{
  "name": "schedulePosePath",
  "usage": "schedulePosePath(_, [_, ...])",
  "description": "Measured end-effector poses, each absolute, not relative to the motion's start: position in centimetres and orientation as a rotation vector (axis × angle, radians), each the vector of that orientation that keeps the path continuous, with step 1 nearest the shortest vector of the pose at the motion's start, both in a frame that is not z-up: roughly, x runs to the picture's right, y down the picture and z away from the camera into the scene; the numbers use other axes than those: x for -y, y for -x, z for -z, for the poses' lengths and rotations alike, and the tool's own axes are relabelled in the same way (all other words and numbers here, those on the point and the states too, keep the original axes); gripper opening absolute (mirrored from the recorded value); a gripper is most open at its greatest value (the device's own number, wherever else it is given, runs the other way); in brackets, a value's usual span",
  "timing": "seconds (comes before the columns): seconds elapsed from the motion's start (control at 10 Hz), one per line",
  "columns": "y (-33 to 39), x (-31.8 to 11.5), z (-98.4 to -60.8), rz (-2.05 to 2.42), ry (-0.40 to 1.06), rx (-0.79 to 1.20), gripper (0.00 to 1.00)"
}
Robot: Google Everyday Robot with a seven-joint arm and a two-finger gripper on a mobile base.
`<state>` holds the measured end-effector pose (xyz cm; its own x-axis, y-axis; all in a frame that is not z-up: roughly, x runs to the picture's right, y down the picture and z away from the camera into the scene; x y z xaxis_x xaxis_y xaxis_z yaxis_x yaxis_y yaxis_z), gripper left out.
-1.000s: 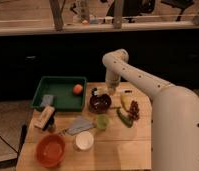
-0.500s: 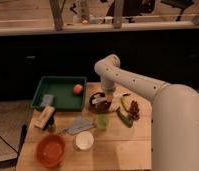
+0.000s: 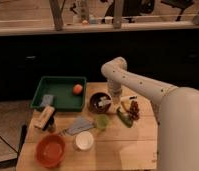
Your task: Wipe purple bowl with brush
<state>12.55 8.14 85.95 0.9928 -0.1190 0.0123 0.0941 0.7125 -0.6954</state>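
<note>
The gripper (image 3: 110, 99) hangs at the end of the arm (image 3: 124, 79), which folds down steeply from its elbow at the back of the table (image 3: 128, 150). That puts it low over the right rim of the purple bowl (image 3: 94, 107). The steep drop looks chosen so the tool can reach inside the bowl rather than skim over it.

A pale scrap just left of the gripper, inside the dark hollow, is most likely the brush (image 3: 103, 103). It seems to be down in the bowl, on or near the inner wall. The gripper stands nearly shut, but from where I stand I cannot tell whether it actually has hold of the brush. The two are touching or nearly so.

So the purple bowl lies right under and slightly left of the gripper, near the middle of the table and close by the tray's right front corner. I would judge that the wiping is at hand or under way.

Further out:
- The green tray (image 3: 62, 79) sits to the left with an orange (image 3: 78, 89) in it.
- A green cup (image 3: 101, 121) stands just in front of the purple bowl.
- A white cup (image 3: 83, 141) and a red bowl (image 3: 49, 150) sit nearer the front edge.
- A wooden block (image 3: 44, 117) lies at the left.
</note>
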Motion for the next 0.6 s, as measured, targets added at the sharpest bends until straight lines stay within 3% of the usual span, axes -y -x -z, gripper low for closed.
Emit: schedulePosePath(0.6, [-11.5,-4.4,-88.4,0.127,0.782,-0.055,0.05])
